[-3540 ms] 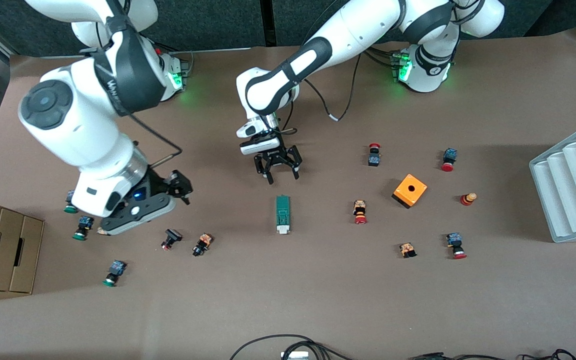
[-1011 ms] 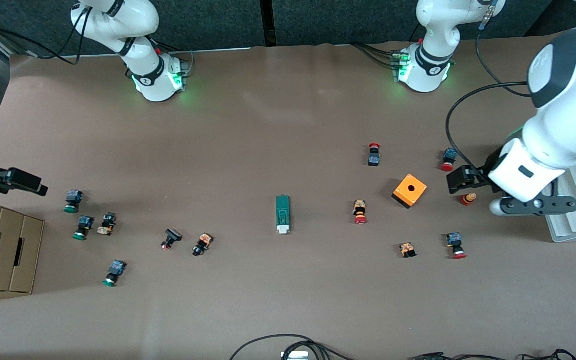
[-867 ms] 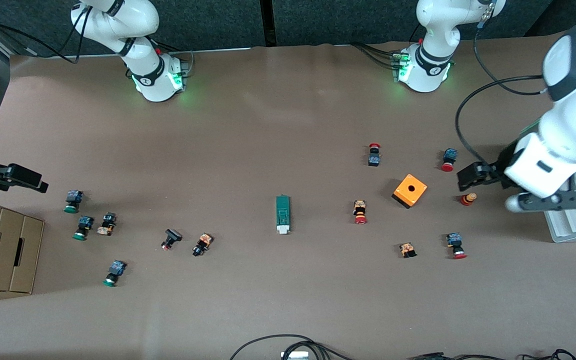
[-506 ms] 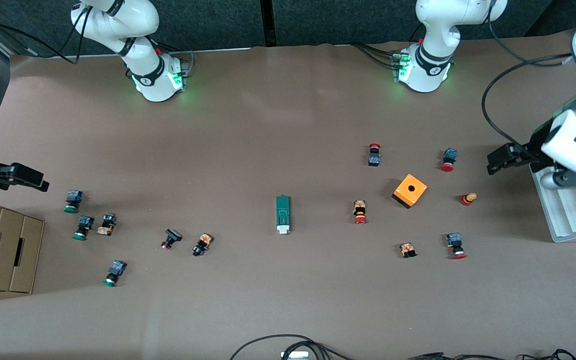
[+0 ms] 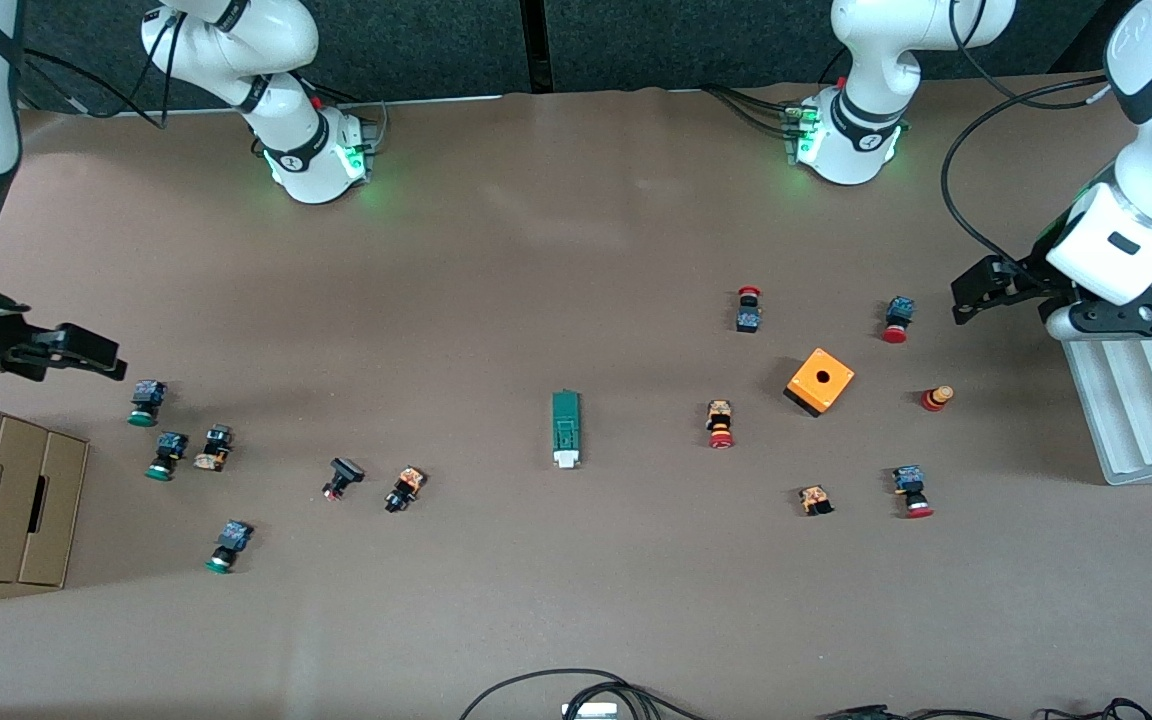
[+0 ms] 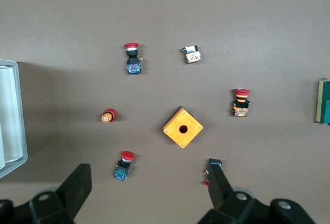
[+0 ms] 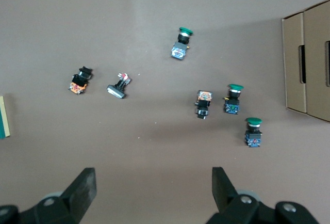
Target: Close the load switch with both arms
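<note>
The load switch (image 5: pixel 566 428) is a narrow dark-green block with a white end, lying flat mid-table with nothing touching it. Only its edge shows in the left wrist view (image 6: pixel 324 101) and in the right wrist view (image 7: pixel 4 116). My left gripper (image 5: pixel 968 292) hangs open and empty over the table beside the grey tray at the left arm's end; in its wrist view (image 6: pixel 148 168) a red-capped button (image 6: pixel 124 165) lies below the jaws. My right gripper (image 5: pixel 101 358) hangs open and empty over the right arm's end, close to the green-capped buttons; below it (image 7: pixel 153 175) is bare table.
An orange cube box (image 5: pixel 820 381) and several red-capped push buttons (image 5: pixel 720 423) lie toward the left arm's end, by a grey ridged tray (image 5: pixel 1146 400). Green-capped buttons (image 5: pixel 143 402) and a cardboard box (image 5: pixel 1 500) sit at the right arm's end. Cables (image 5: pixel 556 690) lie along the edge nearest the front camera.
Both arms have drawn away from the middle to the table's ends. Earlier the left gripper rose off the red buttons toward the tray; in the last second the right gripper edged inward. The load switch stayed put.
</note>
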